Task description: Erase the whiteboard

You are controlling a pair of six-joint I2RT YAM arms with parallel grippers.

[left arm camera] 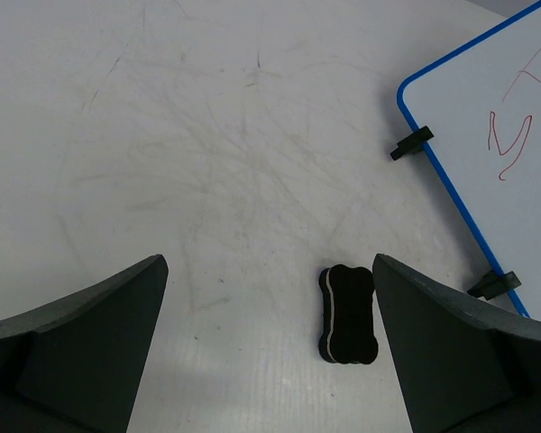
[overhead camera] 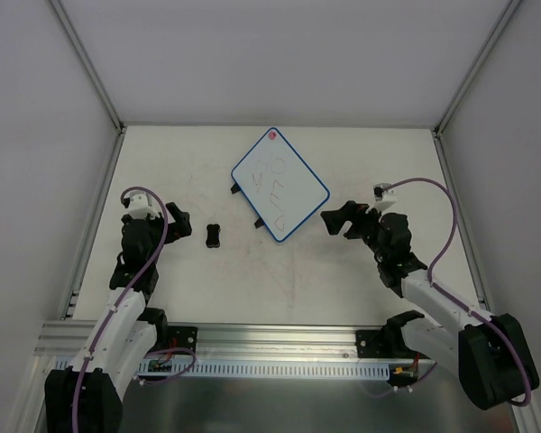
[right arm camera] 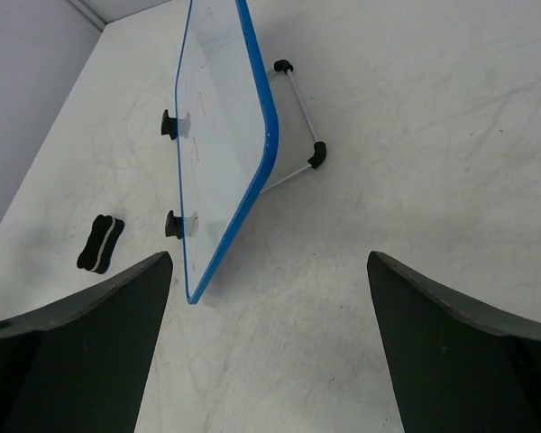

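Note:
The whiteboard stands tilted at mid-table, with a blue frame, a pink dot at its far corner and faint red scribbles. In the right wrist view the whiteboard leans on a thin wire stand. A black bone-shaped eraser lies flat on the table to the board's left. My left gripper is open just left of the eraser, which lies close to the right fingertip, untouched. My right gripper is open and empty, just right of the board's near corner.
Two black tabs stick out from the board's left edge. White walls with metal corner posts enclose the table on three sides. A metal rail runs along the near edge between the arm bases.

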